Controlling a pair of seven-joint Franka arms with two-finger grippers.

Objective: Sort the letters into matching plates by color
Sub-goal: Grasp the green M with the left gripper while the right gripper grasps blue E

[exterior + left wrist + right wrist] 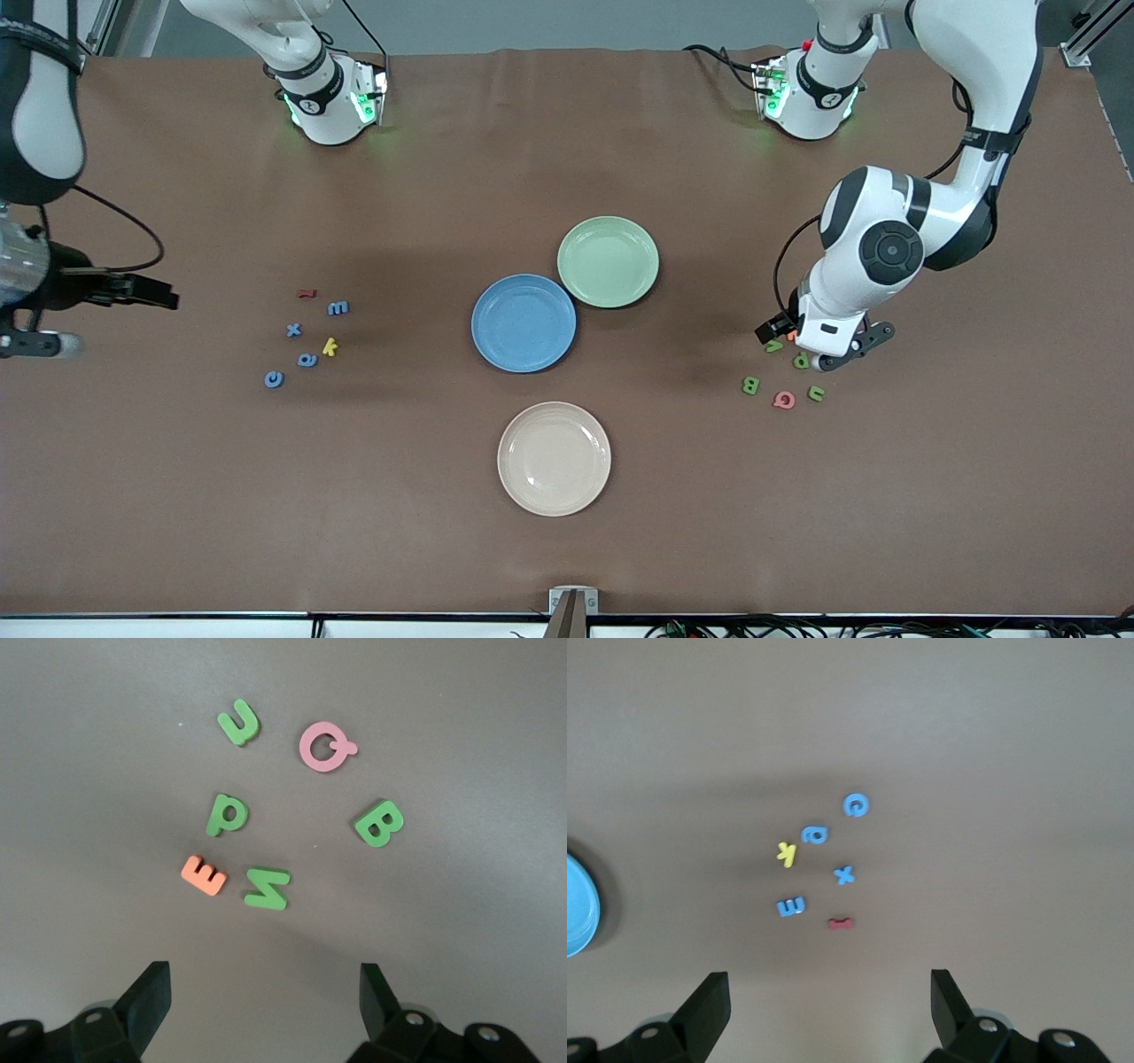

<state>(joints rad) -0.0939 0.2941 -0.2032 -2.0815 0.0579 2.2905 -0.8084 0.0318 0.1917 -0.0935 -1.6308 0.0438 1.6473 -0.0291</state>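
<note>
L gripper (264, 992) fingers apart, low over green letters (267, 888), R gripper (831, 1001) apart, moving.

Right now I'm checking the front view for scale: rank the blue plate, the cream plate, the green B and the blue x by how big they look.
1. Cream plate, though it lies nearer the camera.
2. Blue plate, nearly alike.
3. Green B and blue x: both tiny, too close to rank.

Brown-covered table (177, 496); grey floor above; cables along lower edge.
</note>
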